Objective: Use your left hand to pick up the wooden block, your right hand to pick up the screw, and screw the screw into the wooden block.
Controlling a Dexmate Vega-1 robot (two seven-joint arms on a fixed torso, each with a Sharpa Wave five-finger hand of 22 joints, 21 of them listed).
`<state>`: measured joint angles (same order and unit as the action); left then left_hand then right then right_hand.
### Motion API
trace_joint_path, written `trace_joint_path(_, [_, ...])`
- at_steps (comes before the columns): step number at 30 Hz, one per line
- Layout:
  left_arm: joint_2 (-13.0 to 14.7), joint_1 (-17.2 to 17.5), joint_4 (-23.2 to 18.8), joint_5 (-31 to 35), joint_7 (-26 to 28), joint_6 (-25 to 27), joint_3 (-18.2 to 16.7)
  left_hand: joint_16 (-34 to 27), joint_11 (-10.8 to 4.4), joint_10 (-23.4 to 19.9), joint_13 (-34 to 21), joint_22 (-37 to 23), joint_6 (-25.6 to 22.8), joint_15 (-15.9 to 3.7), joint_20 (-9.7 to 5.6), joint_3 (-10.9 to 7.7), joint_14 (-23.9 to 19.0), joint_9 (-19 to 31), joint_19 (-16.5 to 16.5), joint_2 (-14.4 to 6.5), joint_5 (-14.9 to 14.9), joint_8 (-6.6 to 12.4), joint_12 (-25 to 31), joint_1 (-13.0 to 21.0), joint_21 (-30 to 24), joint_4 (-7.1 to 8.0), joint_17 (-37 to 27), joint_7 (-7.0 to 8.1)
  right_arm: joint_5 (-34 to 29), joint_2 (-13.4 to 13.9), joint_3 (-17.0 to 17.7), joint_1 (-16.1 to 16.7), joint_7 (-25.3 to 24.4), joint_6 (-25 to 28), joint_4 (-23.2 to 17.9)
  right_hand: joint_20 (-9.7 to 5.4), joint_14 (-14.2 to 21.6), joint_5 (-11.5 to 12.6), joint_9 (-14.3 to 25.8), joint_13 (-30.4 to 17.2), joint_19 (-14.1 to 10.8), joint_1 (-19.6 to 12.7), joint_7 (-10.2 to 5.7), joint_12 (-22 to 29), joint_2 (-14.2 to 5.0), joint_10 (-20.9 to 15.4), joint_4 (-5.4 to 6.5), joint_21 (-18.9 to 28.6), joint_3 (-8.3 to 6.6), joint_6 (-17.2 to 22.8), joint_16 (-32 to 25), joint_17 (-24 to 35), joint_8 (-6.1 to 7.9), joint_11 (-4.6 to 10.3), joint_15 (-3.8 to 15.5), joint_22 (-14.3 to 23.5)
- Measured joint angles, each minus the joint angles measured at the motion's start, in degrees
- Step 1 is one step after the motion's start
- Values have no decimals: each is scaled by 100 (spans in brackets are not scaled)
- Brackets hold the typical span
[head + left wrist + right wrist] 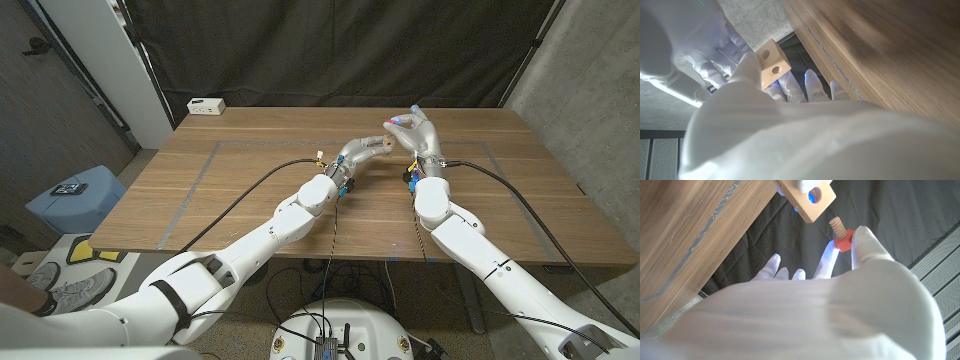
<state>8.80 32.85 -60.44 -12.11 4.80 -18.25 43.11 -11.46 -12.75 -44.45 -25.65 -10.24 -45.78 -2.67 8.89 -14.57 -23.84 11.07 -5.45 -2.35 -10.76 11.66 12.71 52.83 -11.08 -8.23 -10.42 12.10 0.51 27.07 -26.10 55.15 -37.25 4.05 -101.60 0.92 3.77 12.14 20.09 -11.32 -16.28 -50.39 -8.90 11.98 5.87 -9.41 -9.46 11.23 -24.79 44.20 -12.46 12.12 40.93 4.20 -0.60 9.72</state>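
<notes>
My left hand (pixel 366 151) holds the pale wooden block (pixel 773 65) above the table's far middle; a round hole shows in the block's face. My right hand (pixel 420 134) is raised close beside it and pinches the screw (pixel 841 236), which has a red head and a tan threaded shaft. In the right wrist view the screw's tip points toward the wooden block (pixel 809 200) and stands a short way off its holed face, not touching it. In the head view the two hands nearly meet, and the block and screw are mostly hidden by the fingers.
The wooden table (pixel 250 200) bears a taped rectangular outline. A small white box (pixel 206 105) sits at the far left corner. A black curtain hangs behind the table. Cables run along both arms over the near tabletop.
</notes>
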Motion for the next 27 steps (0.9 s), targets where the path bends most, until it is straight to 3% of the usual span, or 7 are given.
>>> trace_joint_path(27, [48,59,-120,12,-4,30,-2,0,0,1,1,0,-10,0,0,1,0,1,0,-1,0,-20,0,-1,0,-1,0,-13,9,12,11,123,-34,76,-97,0,14,0,-2,0,0,1,0,0,0,0,-15,0,-19,0,0,12,48,-1,14,0])
